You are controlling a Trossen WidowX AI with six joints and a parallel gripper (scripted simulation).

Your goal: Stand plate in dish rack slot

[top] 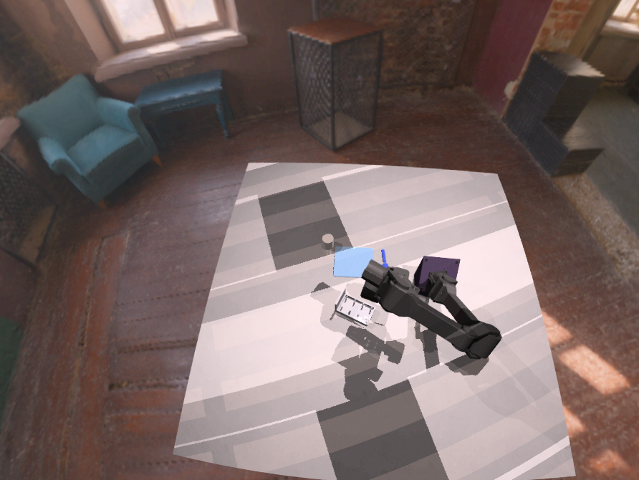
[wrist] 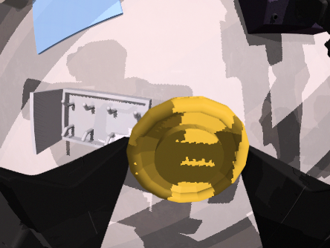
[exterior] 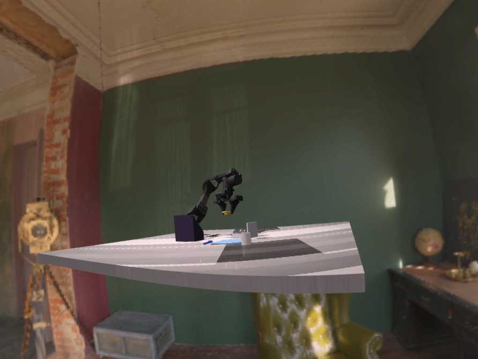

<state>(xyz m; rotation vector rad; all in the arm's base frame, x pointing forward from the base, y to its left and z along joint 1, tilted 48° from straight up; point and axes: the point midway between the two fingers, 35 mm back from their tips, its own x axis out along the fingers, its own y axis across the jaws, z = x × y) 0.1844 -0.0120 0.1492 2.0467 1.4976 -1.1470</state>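
Note:
The yellow round plate [exterior: 226, 212] [wrist: 189, 148] is held across its width, roughly level with its hollow face toward the wrist camera. My gripper [exterior: 227, 211] [wrist: 186, 148] is shut on it, one finger at each side of the rim, high above the table. In the top view the arm hides plate and fingers. The light grey dish rack [top: 355, 309] [exterior: 252, 228] [wrist: 48, 120] stands on the table, with two rows of short pegs and a tall panel at one end. In the wrist view it lies left of the plate, which covers its right end.
A light blue flat sheet [top: 352, 261] [exterior: 228, 241] [wrist: 74, 20] lies near the rack. A pale cylinder [top: 327, 241] [exterior: 245, 238] stands beside the sheet. A small blue object [top: 383, 257] [exterior: 207, 242] lies between the sheet and the dark purple arm base [top: 443, 267] [exterior: 187, 228].

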